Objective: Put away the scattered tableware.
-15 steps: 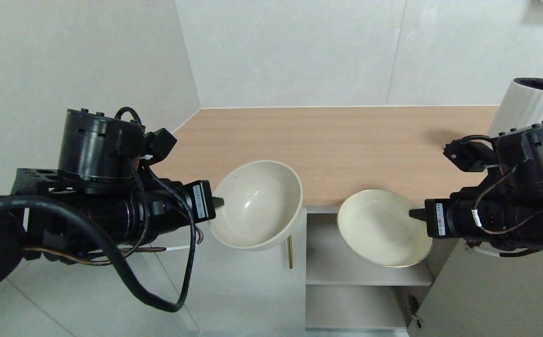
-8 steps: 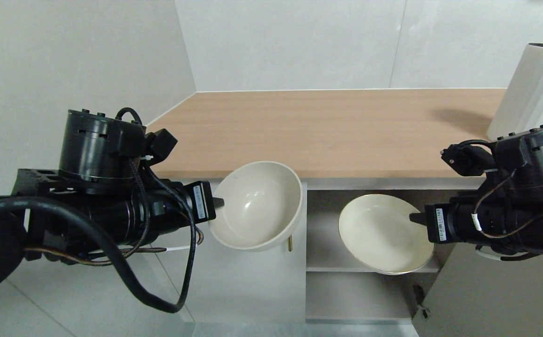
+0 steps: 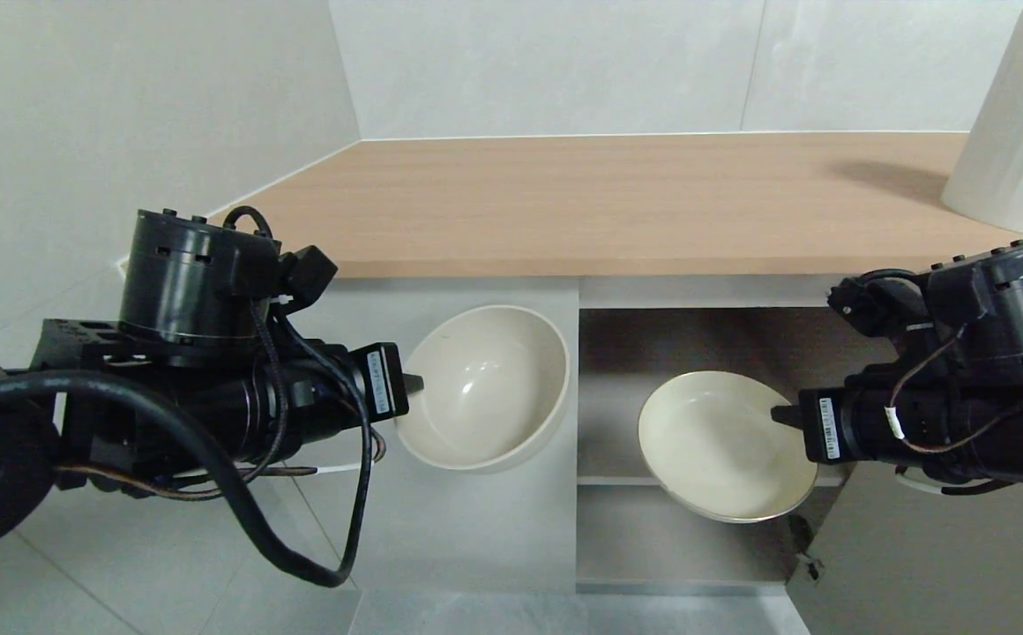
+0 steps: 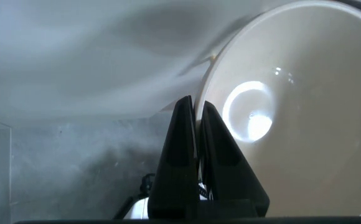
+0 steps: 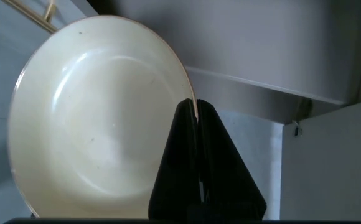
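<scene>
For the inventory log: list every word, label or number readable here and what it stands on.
Sticker on left arm: print too small to read.
Sticker on right arm: print too small to read.
No text on the bowl or the plate.

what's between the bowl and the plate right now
Between bowl and plate, the head view shows just the closed cabinet door's edge and open cupboard space.

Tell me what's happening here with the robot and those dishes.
The robot holds one dish in each gripper, below the countertop. The left gripper pinches the rim of a deep bowl in front of the closed cabinet door; the right gripper pinches a shallow plate before the open cabinet. Neither dish is on a shelf yet.
</scene>
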